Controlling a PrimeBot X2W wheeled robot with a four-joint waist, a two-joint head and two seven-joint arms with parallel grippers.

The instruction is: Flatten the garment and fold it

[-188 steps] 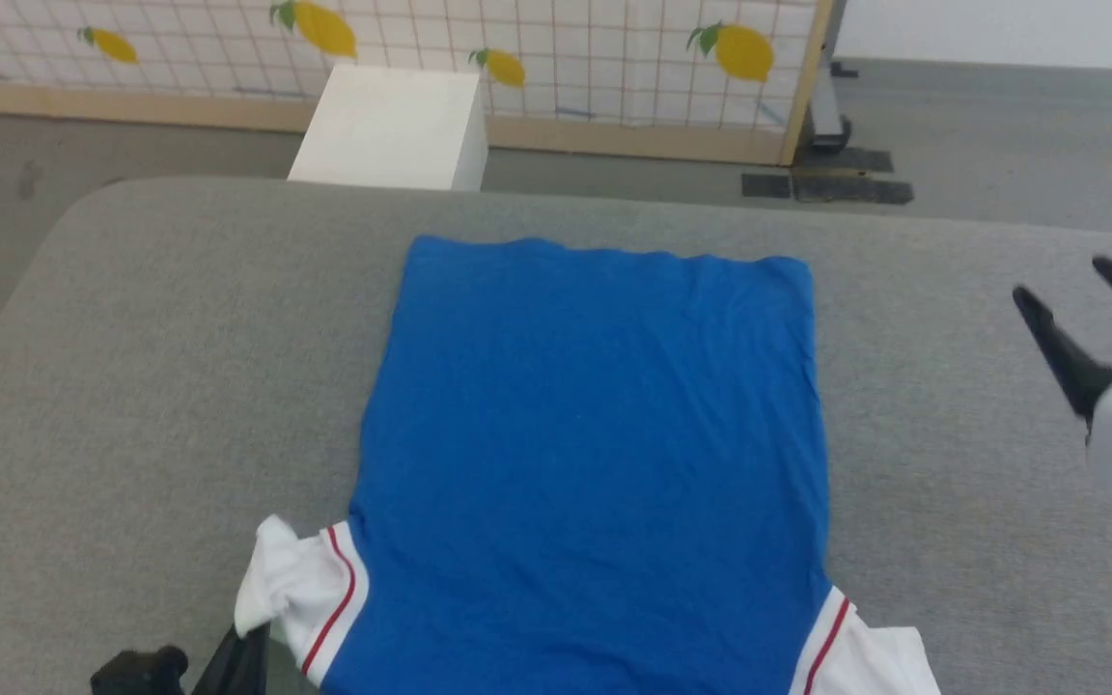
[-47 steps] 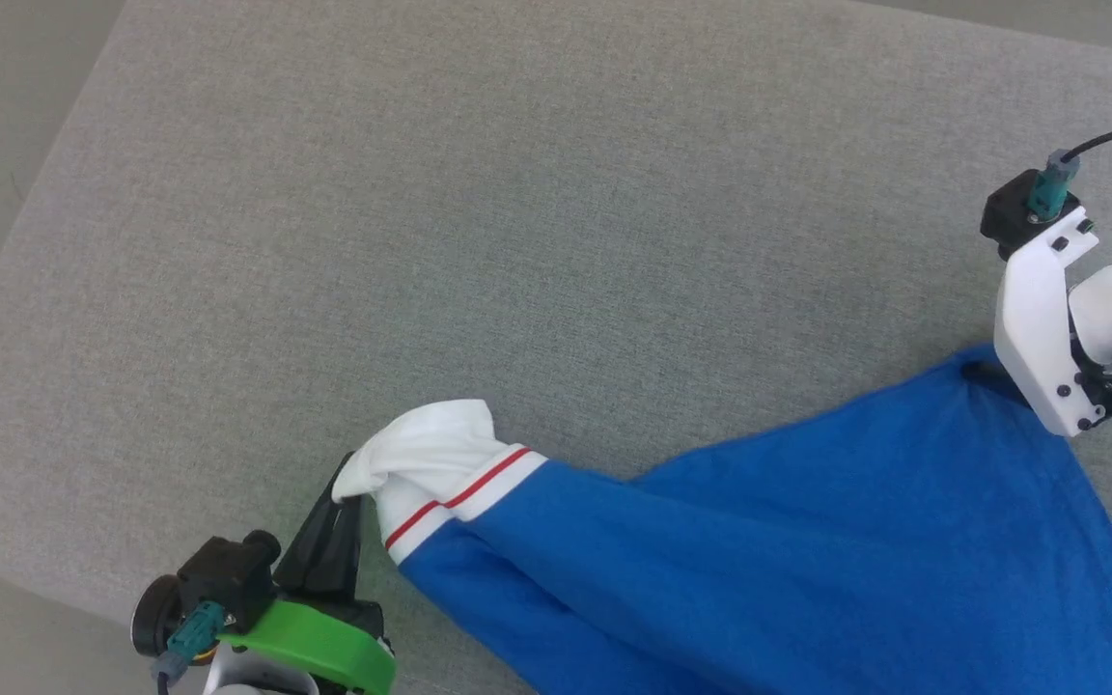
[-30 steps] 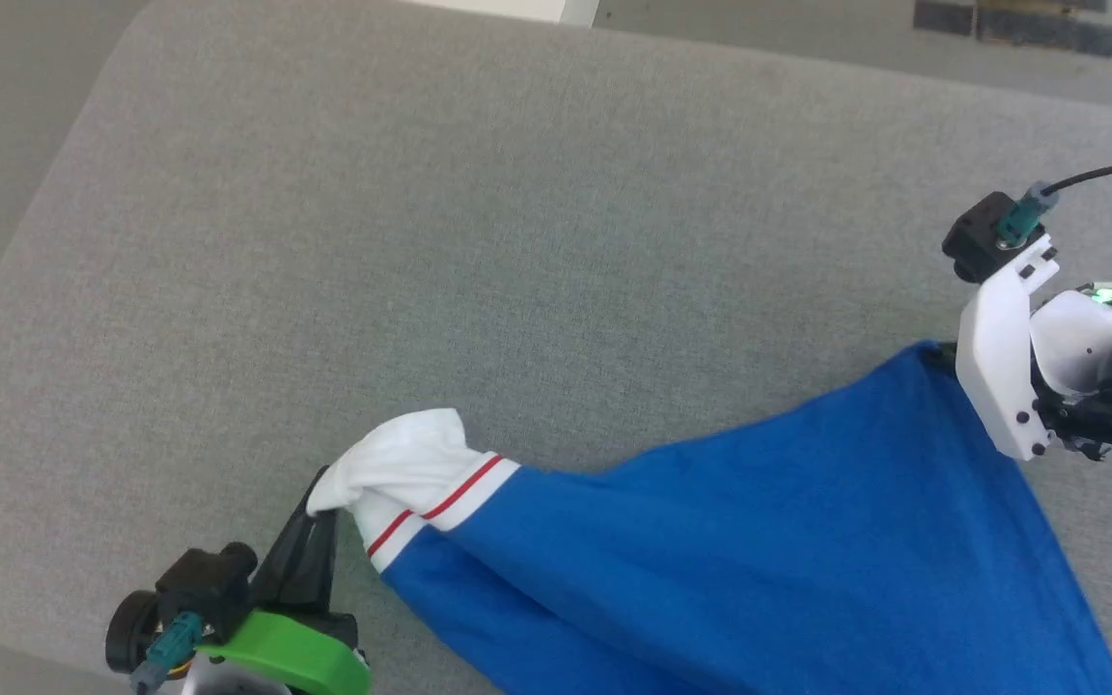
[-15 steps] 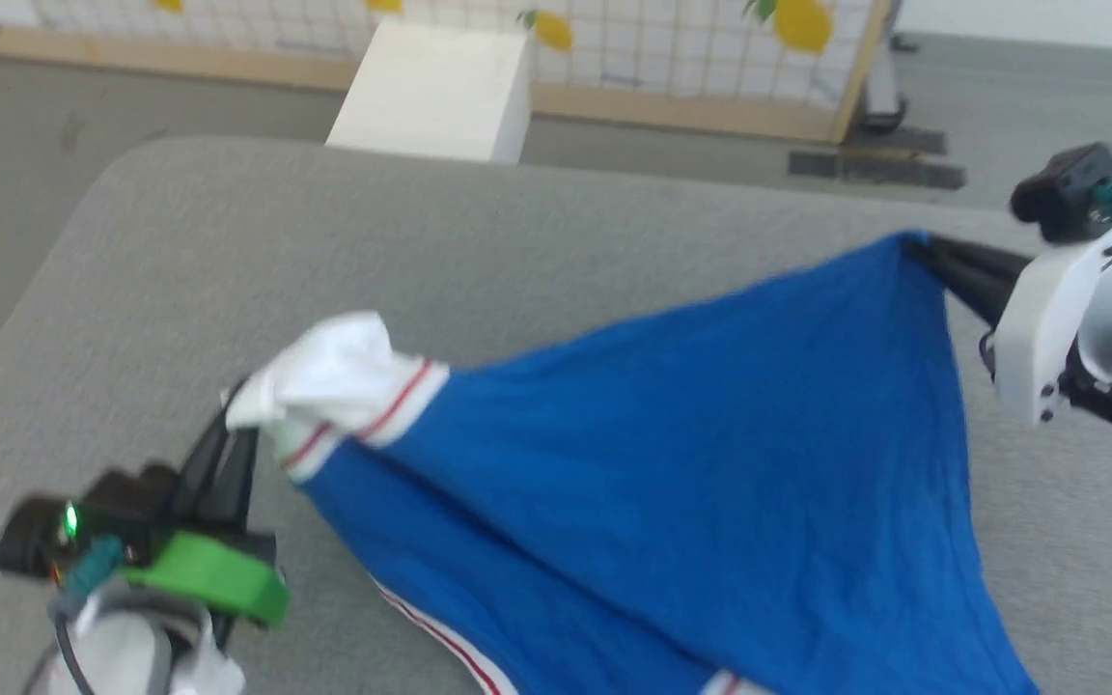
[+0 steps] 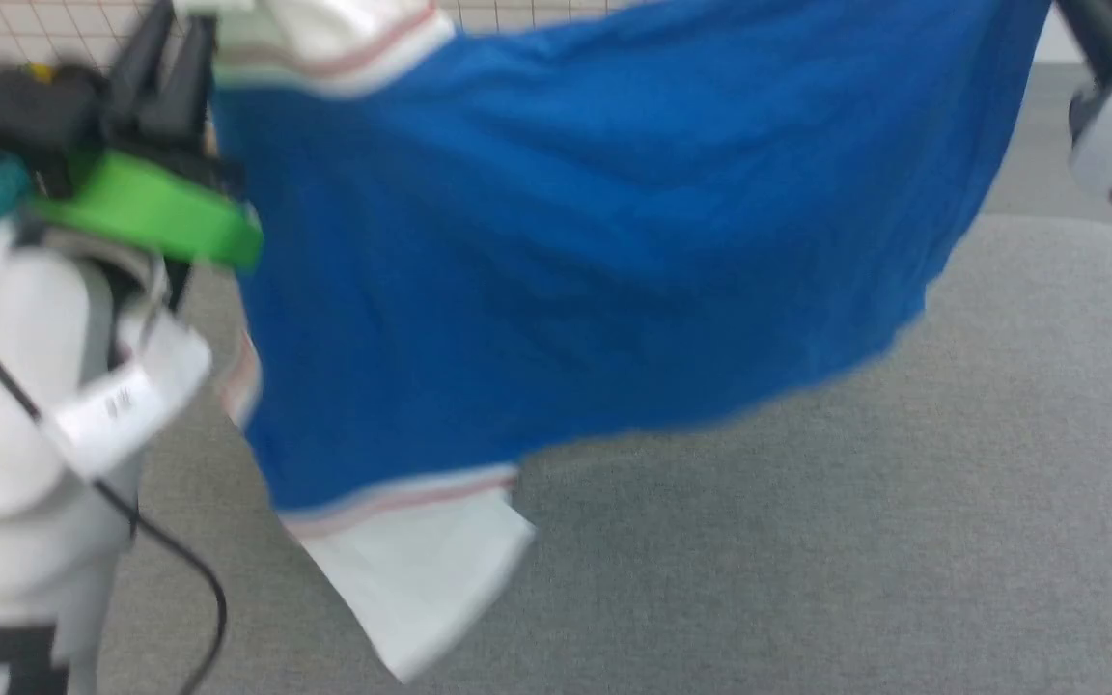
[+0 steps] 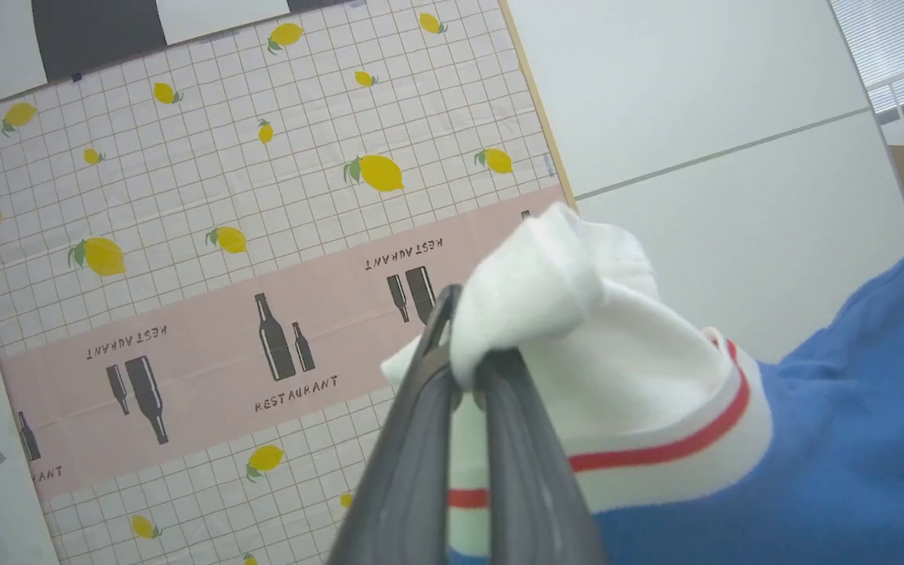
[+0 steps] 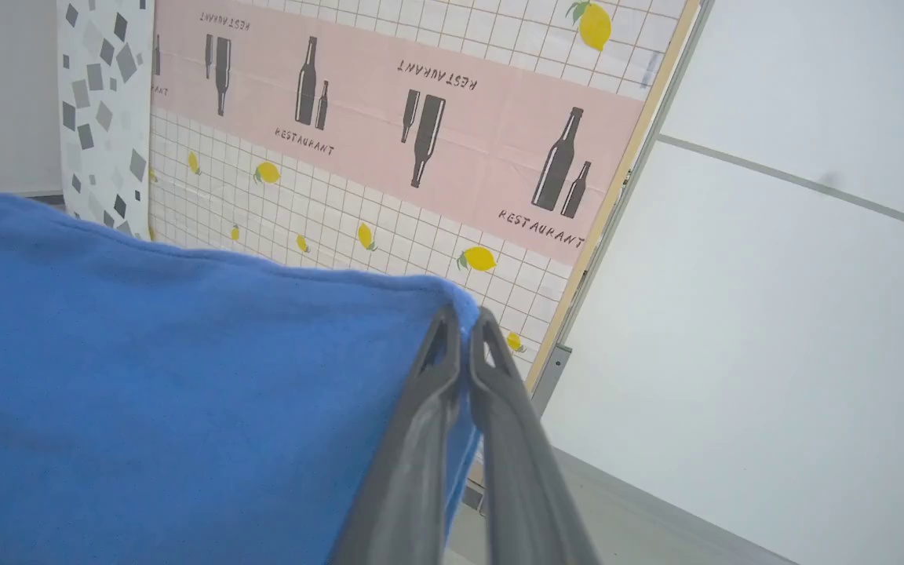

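Grey padded surface point(image 5: 903, 502) below, lemon-print screen point(image 6: 264, 157) beyond; left gripper point(image 6: 464, 345) pinches the garment point(image 5: 566, 241) by its white sleeve, right gripper point(image 7: 460, 333) by a blue corner.

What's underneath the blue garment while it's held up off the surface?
Below the garment's hanging edge and its loose white sleeve lies the grey padded surface. Whatever sits directly behind the cloth is covered.
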